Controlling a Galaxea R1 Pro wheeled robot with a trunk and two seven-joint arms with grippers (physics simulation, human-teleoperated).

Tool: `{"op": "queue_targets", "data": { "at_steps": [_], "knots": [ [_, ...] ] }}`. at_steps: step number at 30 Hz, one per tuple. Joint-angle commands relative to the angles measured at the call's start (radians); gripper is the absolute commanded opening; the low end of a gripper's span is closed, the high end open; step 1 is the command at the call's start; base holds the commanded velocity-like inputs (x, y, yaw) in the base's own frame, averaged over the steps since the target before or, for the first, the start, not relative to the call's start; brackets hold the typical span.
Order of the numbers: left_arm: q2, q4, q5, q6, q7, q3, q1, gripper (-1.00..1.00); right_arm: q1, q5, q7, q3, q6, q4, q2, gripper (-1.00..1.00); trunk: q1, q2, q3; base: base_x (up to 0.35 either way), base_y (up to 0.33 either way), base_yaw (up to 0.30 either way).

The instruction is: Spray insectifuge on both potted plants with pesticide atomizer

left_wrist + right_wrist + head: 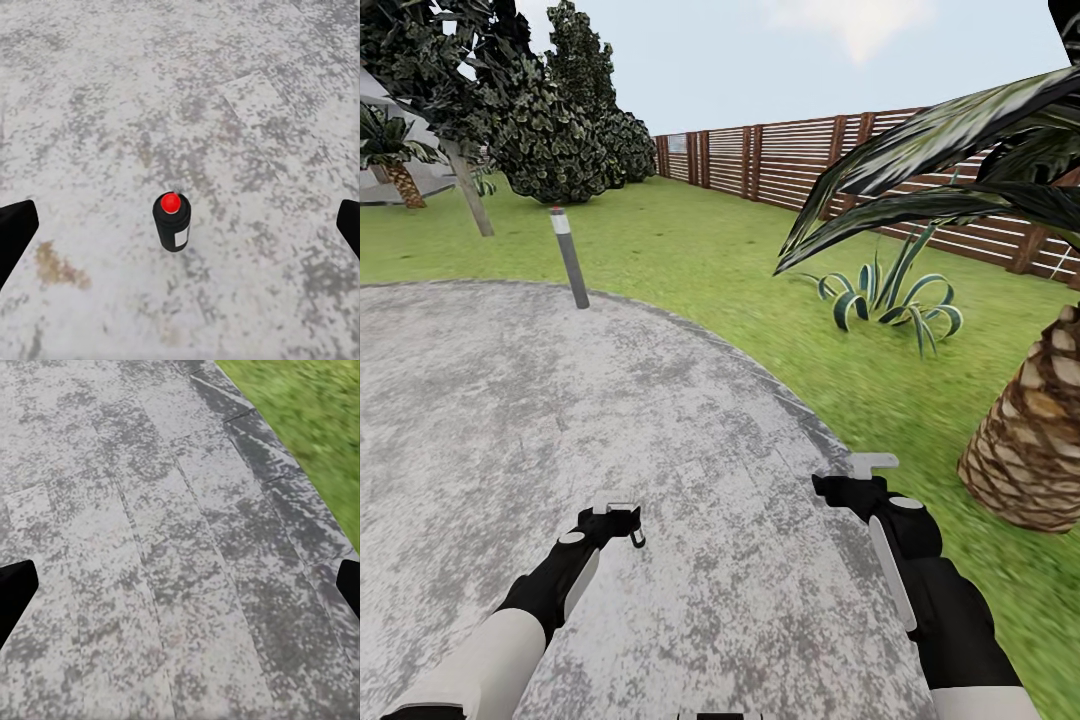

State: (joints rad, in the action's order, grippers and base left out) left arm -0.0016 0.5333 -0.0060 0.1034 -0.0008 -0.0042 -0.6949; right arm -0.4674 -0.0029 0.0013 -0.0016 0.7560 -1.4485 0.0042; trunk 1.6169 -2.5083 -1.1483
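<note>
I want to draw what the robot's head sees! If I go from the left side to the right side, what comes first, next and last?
Small palm → grey post with a red top → round dark bushes → spiky striped plant → big palm trunk.

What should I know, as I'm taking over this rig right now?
Left gripper: open, empty, above the grey mottled stone paving.
Right gripper: open, empty, near the paving's edge by the green lawn.
A small dark bottle with red top and pale label stands upright on the paving under the left gripper; I cannot tell whether it is the atomizer.
Done: nothing picked up.
Left: grasp the atomizer, find both potted plants, spray them.
</note>
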Motion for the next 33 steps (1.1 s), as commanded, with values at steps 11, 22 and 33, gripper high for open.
{"op": "queue_targets", "data": {
  "at_steps": [11, 22, 33],
  "knots": [
    [0.000, 0.001, -0.003, 0.006, 0.004, 0.000, 0.001, 1.00, -0.001, -0.001, -0.002, -0.001, 0.002, 0.002, 0.000, 1.00, 0.000, 0.000, -0.001, 0.000, 0.000, 0.000],
    [0.002, -0.008, 0.000, -0.033, 0.004, 0.006, -0.002, 1.00, -0.005, 0.011, -0.007, -0.002, 0.010, 0.002, 0.001, 1.00, 0.000, 0.000, -0.001, 0.000, 0.000, 0.000],
    [0.002, -0.006, -0.001, -0.159, 0.005, 0.001, -0.003, 1.00, -0.082, 0.000, 0.000, -0.002, 0.093, -0.004, -0.001, 1.00, 0.000, 0.000, -0.001, 0.000, 0.000, 0.000]
  ]
}}
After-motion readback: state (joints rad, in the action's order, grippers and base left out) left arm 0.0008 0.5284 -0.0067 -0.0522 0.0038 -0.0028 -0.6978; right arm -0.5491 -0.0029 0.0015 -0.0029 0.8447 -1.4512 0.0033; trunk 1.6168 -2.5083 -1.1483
